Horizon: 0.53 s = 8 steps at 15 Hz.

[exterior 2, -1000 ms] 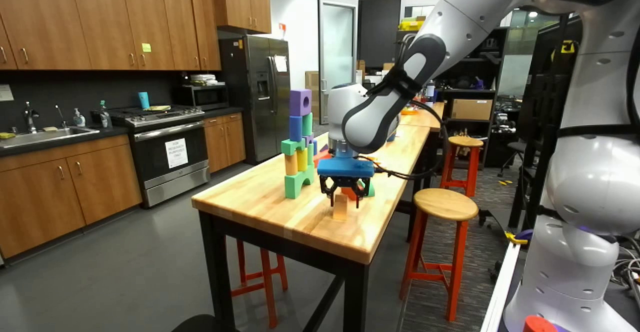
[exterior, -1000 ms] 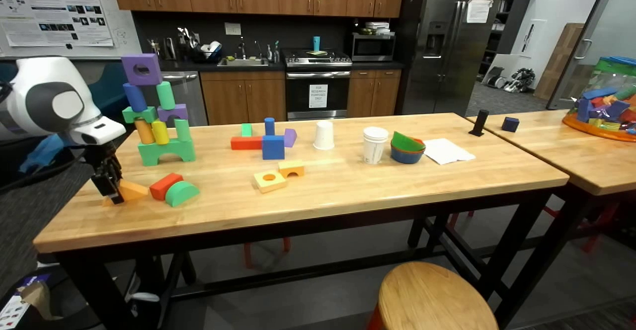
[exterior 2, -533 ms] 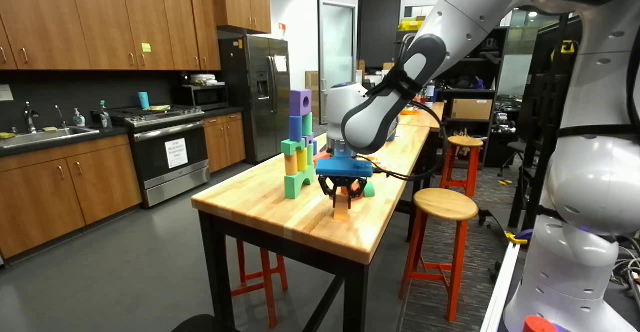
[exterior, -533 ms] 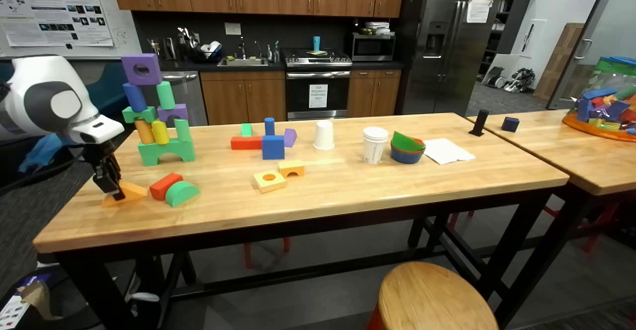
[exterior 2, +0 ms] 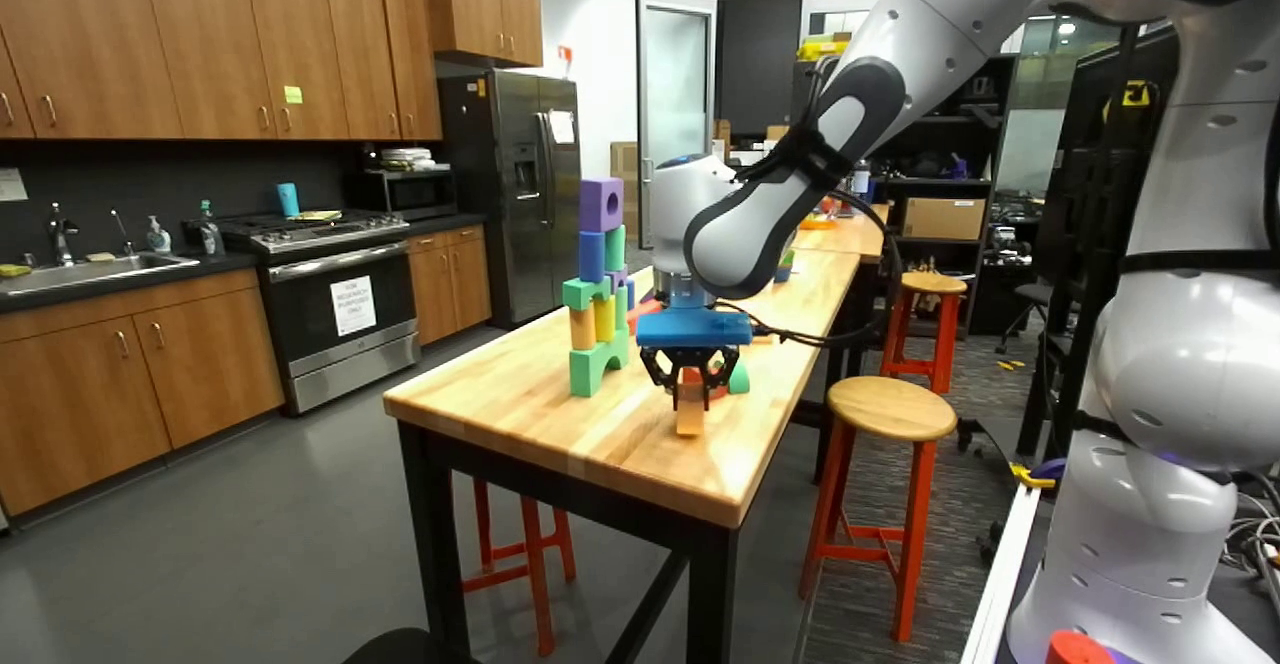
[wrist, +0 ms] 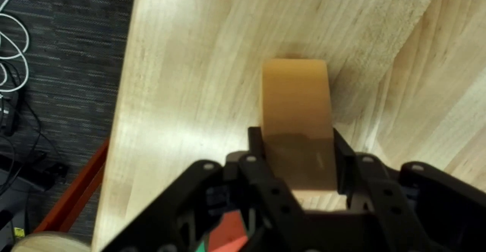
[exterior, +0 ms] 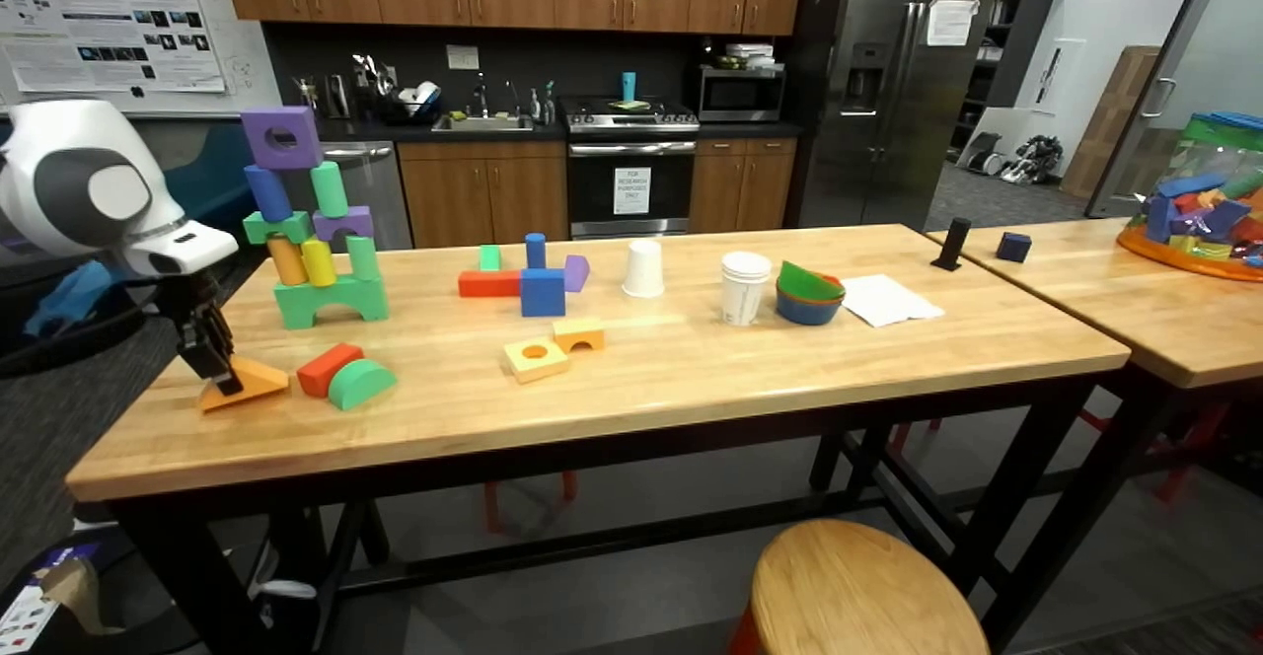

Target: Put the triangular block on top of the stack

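Observation:
The triangular block [exterior: 260, 379], an orange wedge, is at the near end of the table in both exterior views. In the wrist view my gripper [wrist: 297, 151] is shut on the triangular block [wrist: 296, 96], with a black pad pressed on each side of it. Whether its underside touches the wood or hangs just above it, I cannot tell. Beyond the gripper, apart from it, rises the stack [exterior: 345, 297]: a green arch at the bottom, yellow, orange, green and blue pieces above, and a purple block with a round hole [exterior 2: 601, 206] on top.
Close beside the held block lie a red-orange block [exterior: 330, 369] and a green half-round block [exterior: 361, 384]. Farther along are yellow blocks [exterior: 536, 360], a blue cube [exterior: 543, 293], a white cup [exterior: 644, 269] and bowls [exterior: 809, 310]. The table's edge [wrist: 125, 104] runs near the gripper.
The gripper's fingers have come together from apart onto the triangular block. Since then the gripper has risen slightly; the stack stands unchanged.

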Each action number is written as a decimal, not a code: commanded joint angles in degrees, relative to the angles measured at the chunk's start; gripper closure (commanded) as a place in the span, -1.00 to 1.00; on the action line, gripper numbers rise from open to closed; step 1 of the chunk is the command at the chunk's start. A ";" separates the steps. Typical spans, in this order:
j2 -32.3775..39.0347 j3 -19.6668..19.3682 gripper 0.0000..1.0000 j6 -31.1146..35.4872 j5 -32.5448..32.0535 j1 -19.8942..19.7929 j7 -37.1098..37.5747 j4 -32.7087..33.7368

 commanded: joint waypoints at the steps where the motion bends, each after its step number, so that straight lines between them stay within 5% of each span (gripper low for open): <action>1: -8.72 0.07 0.67 -8.65 -0.49 0.45 -2.95 0.90; 8: -20.10 2.89 0.67 -21.02 -9.14 -2.44 -5.03 14.15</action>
